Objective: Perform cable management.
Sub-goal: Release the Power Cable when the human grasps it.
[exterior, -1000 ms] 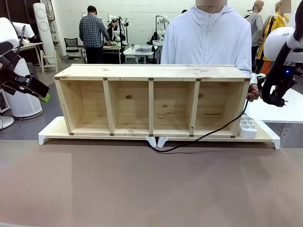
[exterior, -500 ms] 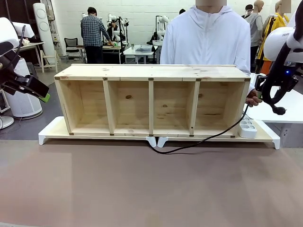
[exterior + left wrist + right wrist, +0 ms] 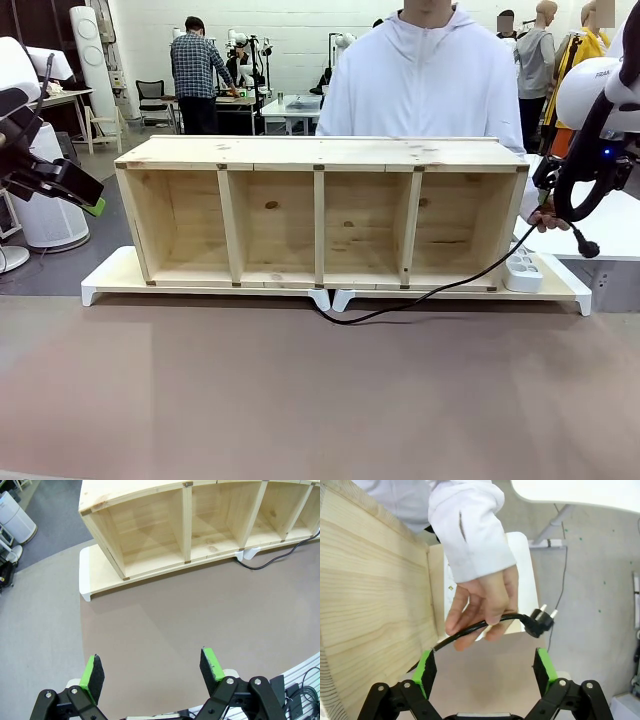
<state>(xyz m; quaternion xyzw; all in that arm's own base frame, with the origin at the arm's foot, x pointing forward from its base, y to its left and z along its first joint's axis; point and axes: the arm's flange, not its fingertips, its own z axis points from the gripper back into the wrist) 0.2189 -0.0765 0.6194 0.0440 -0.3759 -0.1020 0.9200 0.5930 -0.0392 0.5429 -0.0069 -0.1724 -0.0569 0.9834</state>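
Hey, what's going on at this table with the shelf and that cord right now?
A person's hand holds the black cable near its plug, at the right end of the wooden shelf. The right pincer is open just above that hand, not touching the cable. The cable trails across the table under the shelf front, past the white power strip. The left pincer hangs open over bare table.

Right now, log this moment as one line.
cable: held by person's hand, plug free | right gripper: open, above cable | left gripper: open, idle
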